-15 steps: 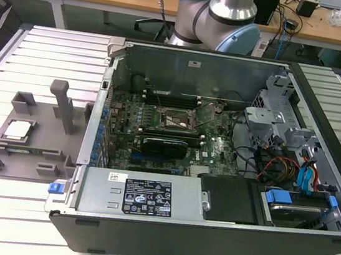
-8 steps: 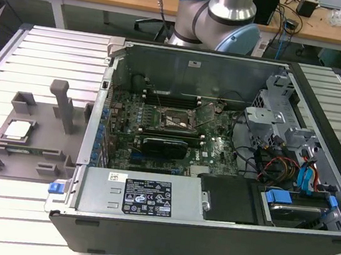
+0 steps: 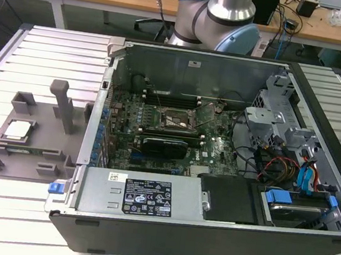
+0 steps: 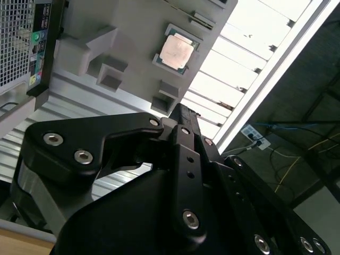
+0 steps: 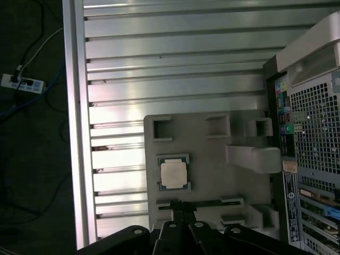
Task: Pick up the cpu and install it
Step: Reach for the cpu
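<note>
The cpu (image 3: 18,131) is a small silvery square chip lying flat in a recess of the grey plastic tray (image 3: 34,160), at the exterior view's left, beside the open computer case. Both wrist views look down on the cpu (image 4: 177,51) (image 5: 175,173) from well above. My gripper (image 5: 179,208) (image 4: 179,110) hangs over the tray's edge close to the chip, clear of it, its black fingers closed together with nothing between them. Inside the case, the black socket frame (image 3: 171,120) sits on the motherboard with its metal cover (image 3: 205,113) tilted up.
The tray has a tall upright post (image 3: 65,107) and several raised blocks around the chip. The case wall (image 3: 95,124) stands between tray and motherboard. Cables (image 3: 278,167) and drive bays (image 3: 299,201) fill the case's right part. The ribbed metal table (image 3: 42,48) lies around.
</note>
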`<state>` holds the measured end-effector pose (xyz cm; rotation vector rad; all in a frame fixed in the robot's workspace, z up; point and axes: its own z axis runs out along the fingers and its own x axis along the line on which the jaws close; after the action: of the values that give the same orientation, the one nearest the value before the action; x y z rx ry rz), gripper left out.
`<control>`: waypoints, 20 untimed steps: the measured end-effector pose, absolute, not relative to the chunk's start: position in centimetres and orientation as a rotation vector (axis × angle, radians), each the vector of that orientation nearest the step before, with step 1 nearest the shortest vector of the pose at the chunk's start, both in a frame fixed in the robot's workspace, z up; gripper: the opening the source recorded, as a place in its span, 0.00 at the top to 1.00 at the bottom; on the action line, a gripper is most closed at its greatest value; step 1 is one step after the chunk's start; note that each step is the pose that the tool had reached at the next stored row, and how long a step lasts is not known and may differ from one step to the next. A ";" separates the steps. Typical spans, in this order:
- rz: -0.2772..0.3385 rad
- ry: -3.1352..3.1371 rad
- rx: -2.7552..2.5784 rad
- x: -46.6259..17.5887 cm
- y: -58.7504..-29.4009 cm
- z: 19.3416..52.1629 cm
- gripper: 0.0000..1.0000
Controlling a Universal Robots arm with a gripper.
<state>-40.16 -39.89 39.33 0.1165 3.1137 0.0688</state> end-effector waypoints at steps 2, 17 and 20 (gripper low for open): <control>0.069 3.114 0.117 -40.5 -39.9 39.3 0.89; 0.069 3.114 0.117 -41.9 -39.9 39.3 0.89; 0.069 3.114 0.117 -41.9 -39.9 39.3 0.89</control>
<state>-41.91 -39.88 39.33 0.1166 3.1137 0.0688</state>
